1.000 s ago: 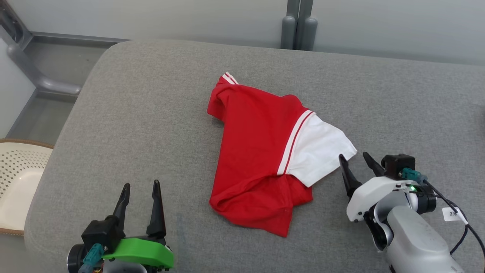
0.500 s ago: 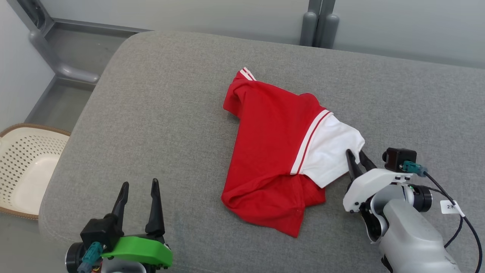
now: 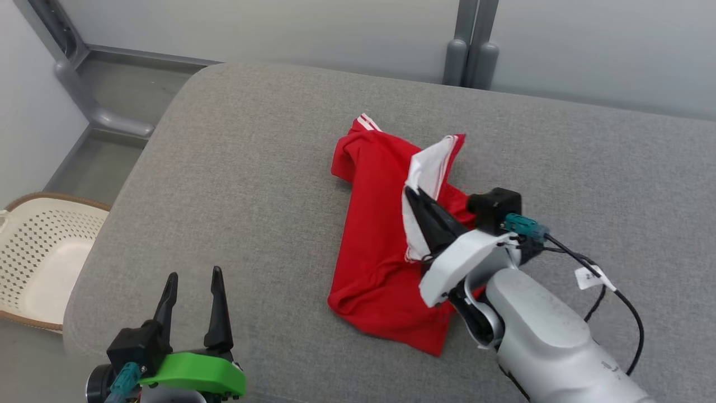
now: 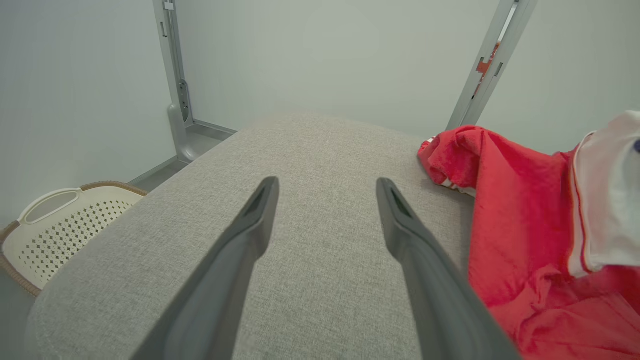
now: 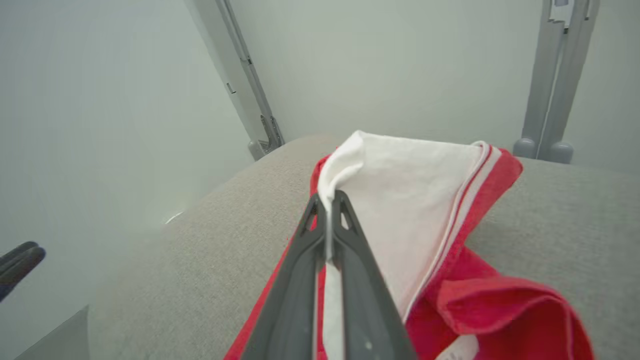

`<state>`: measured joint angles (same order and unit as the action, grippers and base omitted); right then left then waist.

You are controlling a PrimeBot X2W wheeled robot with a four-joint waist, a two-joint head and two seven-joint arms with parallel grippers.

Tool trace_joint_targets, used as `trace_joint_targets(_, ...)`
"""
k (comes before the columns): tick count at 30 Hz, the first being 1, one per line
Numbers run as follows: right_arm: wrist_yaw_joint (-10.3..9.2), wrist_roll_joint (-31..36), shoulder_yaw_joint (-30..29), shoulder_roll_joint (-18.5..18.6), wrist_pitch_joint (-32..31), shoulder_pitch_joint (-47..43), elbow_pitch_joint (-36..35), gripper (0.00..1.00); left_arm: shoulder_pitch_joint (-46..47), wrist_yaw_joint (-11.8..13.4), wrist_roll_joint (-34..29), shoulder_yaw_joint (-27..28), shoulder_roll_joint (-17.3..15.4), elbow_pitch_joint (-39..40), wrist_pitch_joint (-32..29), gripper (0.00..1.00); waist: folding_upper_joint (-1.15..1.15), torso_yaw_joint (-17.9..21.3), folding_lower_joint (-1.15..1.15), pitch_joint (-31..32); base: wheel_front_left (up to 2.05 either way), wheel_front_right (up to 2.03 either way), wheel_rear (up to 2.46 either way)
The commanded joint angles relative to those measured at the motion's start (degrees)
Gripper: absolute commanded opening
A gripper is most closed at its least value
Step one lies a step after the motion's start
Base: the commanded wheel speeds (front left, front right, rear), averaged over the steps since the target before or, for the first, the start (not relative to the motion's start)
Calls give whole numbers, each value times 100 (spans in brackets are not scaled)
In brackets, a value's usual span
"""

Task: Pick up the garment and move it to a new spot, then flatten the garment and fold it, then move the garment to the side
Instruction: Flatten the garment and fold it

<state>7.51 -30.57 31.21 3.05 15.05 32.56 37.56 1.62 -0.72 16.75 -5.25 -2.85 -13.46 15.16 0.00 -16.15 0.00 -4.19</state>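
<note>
Grey fabric table (image 3: pixel 251 168), pale walls, basket (image 3: pixel 56 224) at left. Right claw (image 3: pixel 409 192), open before, now clenched on garment (image 3: pixel 375 224) (white sleeve raised); left claw (image 3: pixel 193 272) spread.

One garment (image 3: pixel 373 235), one basket (image 3: pixel 39 240), one left hand (image 3: pixel 193 272), one right hand (image 3: pixel 413 195).

The head view looks steeply down onto the grey cushion (image 3: pixel 251 168), with the left gripper (image 3: pixel 193 272) at its lower left and the right gripper (image 3: pixel 413 196) right of centre. The left wrist view sits low, just behind its spread jaws, facing along the cushion toward the wall (image 4: pixel 325 60); the garment (image 4: pixel 520 210) lies beyond its right jaw. The right wrist view looks close along its pressed-together jaws at the garment's white panel (image 5: pixel 415 185). All three share garment and cushion; head and left wrist views share the basket (image 3: pixel 28 246)
</note>
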Motion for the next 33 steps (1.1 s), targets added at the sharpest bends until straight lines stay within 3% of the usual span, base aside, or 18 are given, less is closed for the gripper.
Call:
trace_joint_targets(1, -4, -112, 256, 4, -7, 134, -77, 0, -90, 24, -23, 32, -10, 11, -4, 100, 0, -84, 0, 35, 0, 0, 0)
trace_joint_targets(8, -3, -831, 1815, -8, -182, 541, -328, 0, -76, 46, 25, 50, -9, 29, -4, 100, 0, -504, 0, 38, 0, 0, 0)
trace_joint_targets(13, -3, -1311, 2657, -2, -272, 707, -95, 0, -109, 76, 75, 49, -9, 40, -4, 100, 0, -769, 0, 16, 0, 0, 0)
trace_joint_targets(14, -3, -1395, 2763, -3, -243, 742, -39, 38, -124, 80, 82, 53, -9, 43, -4, 100, 0, -798, 0, 10, 0, 0, 0)
trace_joint_targets(15, -3, -1437, 2866, -9, -211, 775, -16, 100, -134, 82, 83, 62, -9, 45, -4, 100, 0, -812, 0, 6, 0, 0, 0)
trace_joint_targets(20, -3, -1687, 3290, 0, -95, 887, 74, 100, -158, 123, 104, 126, -9, 82, -4, 100, 0, -749, 0, -5, 0, 0, 0)
trace_joint_targets(25, -3, -1717, 3191, -3, -3, 1021, 122, 100, -183, 104, 93, 184, -8, 126, -5, 100, 0, -476, 0, 8, 0, 0, 0)
trace_joint_targets(28, -3, -1606, 2804, 44, 19, 1075, 133, 100, -198, 106, 85, 187, -9, 152, -4, 100, 0, -269, 0, 16, 0, 0, 0)
trace_joint_targets(33, -3, -1162, 1904, 440, 14, 790, 214, 100, -189, 109, 77, 166, -8, 178, -5, 100, 0, -7, 0, 6, 0, 0, 0)
